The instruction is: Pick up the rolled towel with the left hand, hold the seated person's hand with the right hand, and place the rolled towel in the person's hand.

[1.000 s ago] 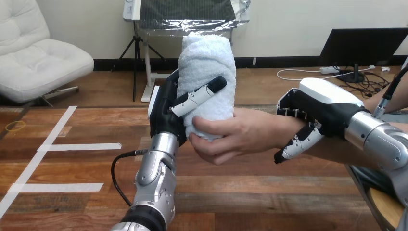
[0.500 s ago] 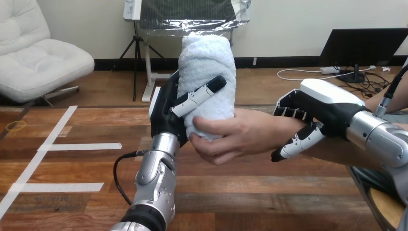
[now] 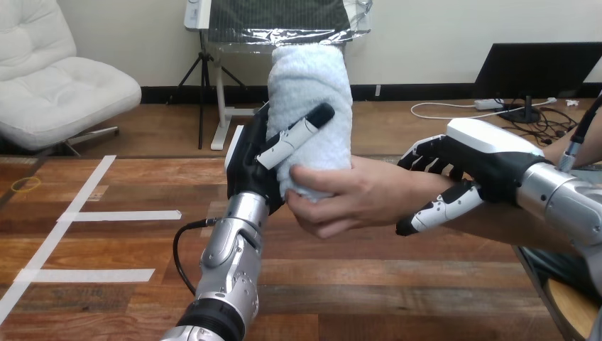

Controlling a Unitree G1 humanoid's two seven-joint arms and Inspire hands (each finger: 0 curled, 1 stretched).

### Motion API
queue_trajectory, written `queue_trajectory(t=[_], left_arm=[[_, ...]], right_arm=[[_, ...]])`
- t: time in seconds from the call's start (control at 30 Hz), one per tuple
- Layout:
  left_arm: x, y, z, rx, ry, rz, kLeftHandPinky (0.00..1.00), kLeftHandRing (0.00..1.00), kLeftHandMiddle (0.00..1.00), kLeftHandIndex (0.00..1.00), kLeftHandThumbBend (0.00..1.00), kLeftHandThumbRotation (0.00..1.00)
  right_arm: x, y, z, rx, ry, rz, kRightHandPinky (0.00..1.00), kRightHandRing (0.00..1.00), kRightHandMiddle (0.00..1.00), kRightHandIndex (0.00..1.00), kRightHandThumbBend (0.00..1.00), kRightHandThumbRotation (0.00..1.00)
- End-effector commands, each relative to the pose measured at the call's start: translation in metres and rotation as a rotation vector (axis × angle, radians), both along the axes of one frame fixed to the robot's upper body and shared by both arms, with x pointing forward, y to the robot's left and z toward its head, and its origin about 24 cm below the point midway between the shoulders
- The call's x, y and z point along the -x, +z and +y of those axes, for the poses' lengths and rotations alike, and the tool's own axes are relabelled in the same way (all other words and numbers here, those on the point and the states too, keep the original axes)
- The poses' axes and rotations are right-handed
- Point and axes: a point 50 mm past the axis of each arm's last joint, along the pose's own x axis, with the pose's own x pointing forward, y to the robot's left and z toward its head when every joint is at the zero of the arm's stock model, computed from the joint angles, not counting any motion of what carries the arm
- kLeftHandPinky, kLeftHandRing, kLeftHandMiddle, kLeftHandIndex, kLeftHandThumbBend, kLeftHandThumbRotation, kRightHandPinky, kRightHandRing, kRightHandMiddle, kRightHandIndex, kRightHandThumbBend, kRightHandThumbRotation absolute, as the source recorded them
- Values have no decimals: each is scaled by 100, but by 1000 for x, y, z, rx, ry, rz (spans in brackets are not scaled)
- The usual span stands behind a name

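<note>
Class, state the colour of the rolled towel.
White, seen best in the head view: the rolled towel.

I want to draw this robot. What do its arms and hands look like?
The left forearm and right forearm are shiny silver. The left hand and right hand are black with white back shells and black-and-white fingers. A black cable loops beside the left forearm.

White rolled towel (image 3: 312,78); brown wood-grain table (image 3: 397,284)

Open tabletop (image 3: 397,291) ran along the bottom and left of the frame. At centre the upright rolled towel (image 3: 310,99), the left hand (image 3: 250,167) gripping it and the person's hand (image 3: 351,199) formed one block; the right hand (image 3: 483,160) round the person's wrist (image 3: 410,190) closed the right
</note>
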Motion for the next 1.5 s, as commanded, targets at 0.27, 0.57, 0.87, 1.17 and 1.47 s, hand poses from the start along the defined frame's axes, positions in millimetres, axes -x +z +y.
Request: queue_trajectory(t=[0.27, 0.57, 0.87, 1.17, 1.47], left_arm=[[5, 66, -89, 223, -216, -182, 57, 66, 69, 69, 76, 28], [6, 65, -89, 229, -216, -179, 57, 65, 68, 68, 78, 30], [6, 64, -88, 238, -224, -177, 57, 65, 70, 70, 73, 32], [7, 63, -86, 231, -228, -182, 61, 72, 75, 72, 72, 40], [7, 62, -83, 74, -198, -235, 72, 80, 80, 77, 69, 61]], right_arm=[[2, 17, -6, 13, -6, -60, 60, 78, 80, 80, 95, 52], [2, 17, -7, 14, -5, -65, 60, 79, 80, 79, 95, 53], [3, 18, -9, 11, -11, -59, 57, 76, 79, 78, 95, 54], [5, 21, -12, -26, -13, -45, 54, 74, 80, 81, 99, 64], [7, 24, -16, -62, 0, -58, 60, 79, 82, 84, 100, 77]])
